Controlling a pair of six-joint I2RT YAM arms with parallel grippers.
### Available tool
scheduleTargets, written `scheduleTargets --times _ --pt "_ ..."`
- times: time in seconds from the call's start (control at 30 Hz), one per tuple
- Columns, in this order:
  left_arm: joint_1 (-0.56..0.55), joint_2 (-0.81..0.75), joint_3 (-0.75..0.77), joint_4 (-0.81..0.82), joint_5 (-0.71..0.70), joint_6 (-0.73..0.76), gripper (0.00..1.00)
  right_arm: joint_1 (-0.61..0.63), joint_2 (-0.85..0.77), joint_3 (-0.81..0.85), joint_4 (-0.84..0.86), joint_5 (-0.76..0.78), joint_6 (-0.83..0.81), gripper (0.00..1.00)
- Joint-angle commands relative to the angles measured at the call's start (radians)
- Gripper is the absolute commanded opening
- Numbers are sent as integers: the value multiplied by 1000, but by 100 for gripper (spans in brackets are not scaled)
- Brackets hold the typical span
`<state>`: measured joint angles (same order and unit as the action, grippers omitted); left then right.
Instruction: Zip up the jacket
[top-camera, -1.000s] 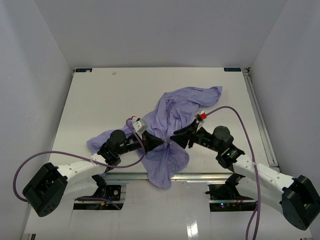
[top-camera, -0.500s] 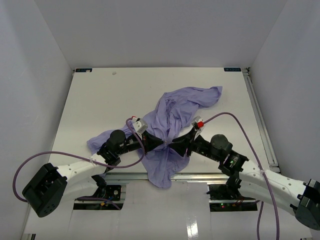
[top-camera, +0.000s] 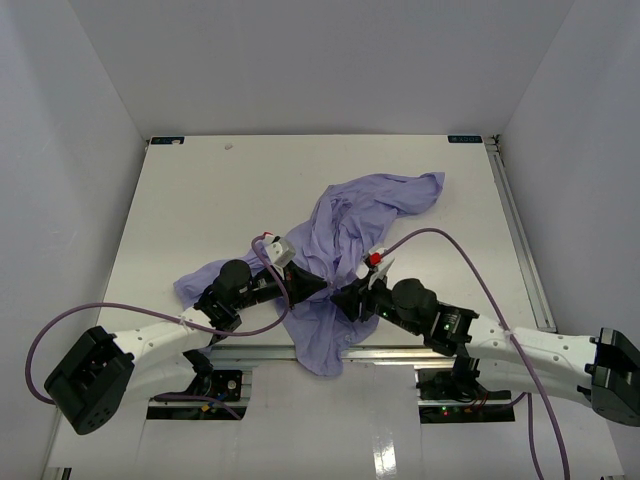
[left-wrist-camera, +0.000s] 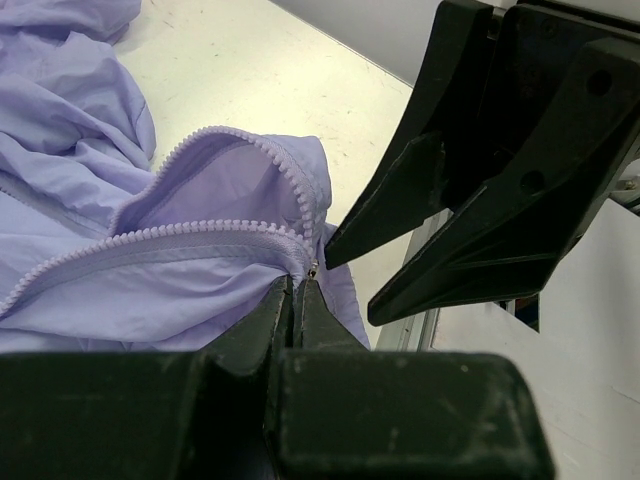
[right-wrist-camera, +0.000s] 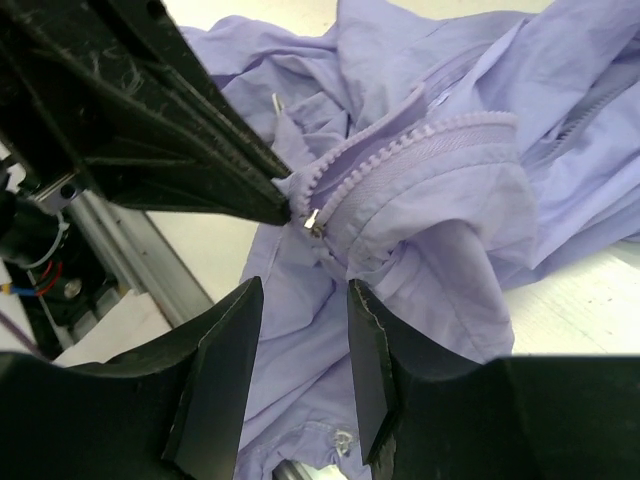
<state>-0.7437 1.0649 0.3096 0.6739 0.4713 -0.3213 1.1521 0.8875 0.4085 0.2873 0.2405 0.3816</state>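
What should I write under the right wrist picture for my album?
Left gripper pinching the lavender jacket beside its zipper pull, open right gripper close by.

White tbl (top-camera: 220, 200), plain pale walls (top-camera: 320, 60), even light.

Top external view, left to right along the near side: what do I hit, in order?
left arm base → left tool, shut on the jacket at its zipper end → right tool, open → right arm base
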Motion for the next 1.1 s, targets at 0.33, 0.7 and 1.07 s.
scheduleTargets --times 0.33,0.7,1.07 --pt "-3 -3 20 5 12 -3 0 55 107 99 22 218 -15 44" --pt "-2 1 23 7 15 -4 0 109 183 147 13 300 -13 42" --pt "-3 -2 22 7 15 -6 0 180 267 214 -74 490 20 38"
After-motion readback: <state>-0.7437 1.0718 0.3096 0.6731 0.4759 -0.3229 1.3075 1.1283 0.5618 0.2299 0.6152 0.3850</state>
